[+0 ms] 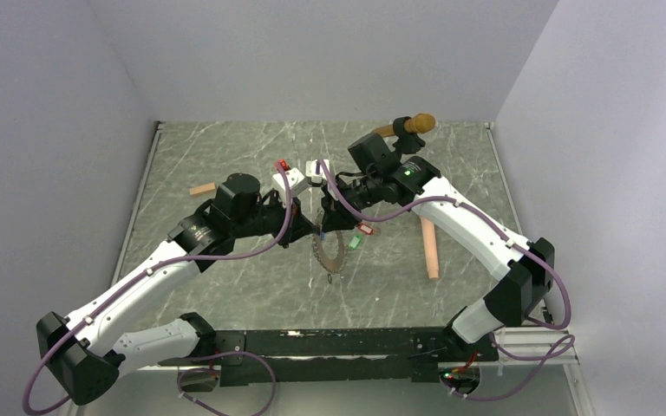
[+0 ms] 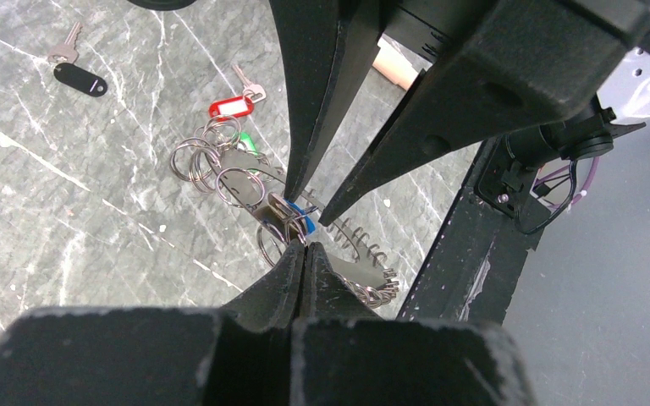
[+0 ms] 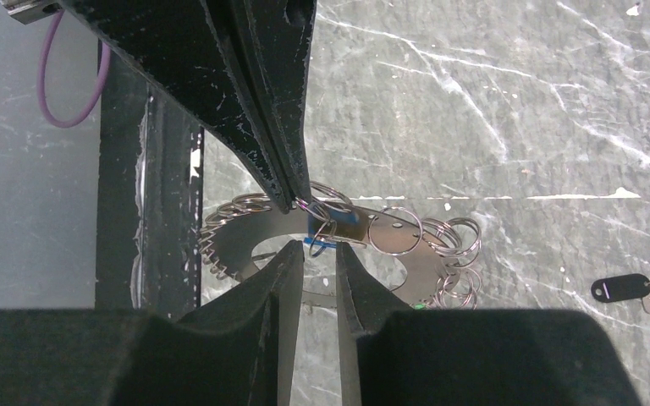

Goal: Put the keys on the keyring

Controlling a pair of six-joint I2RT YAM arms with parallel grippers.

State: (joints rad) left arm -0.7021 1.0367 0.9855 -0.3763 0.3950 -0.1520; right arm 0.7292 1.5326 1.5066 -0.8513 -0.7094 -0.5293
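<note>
The keyring (image 1: 329,253), a grey metal loop carrying several split rings, hangs between my two grippers above the table. My left gripper (image 2: 303,247) is shut on one ring of the keyring (image 2: 364,271). My right gripper (image 3: 319,249) meets it from the far side, its fingers a little apart with the blue key's tag (image 3: 328,228) between the tips. The blue tag (image 2: 301,222) touches the held ring. The green tag (image 2: 248,142) lies on the table below the rings. The red-tagged key (image 2: 230,106) lies on the table beside them.
A black-tagged key (image 3: 622,288) lies apart on the table. A wooden stick (image 1: 431,247) lies to the right, a small wooden block (image 1: 202,188) to the left, and a wooden-handled object (image 1: 412,126) at the back. The black base rail (image 1: 338,342) runs along the near edge.
</note>
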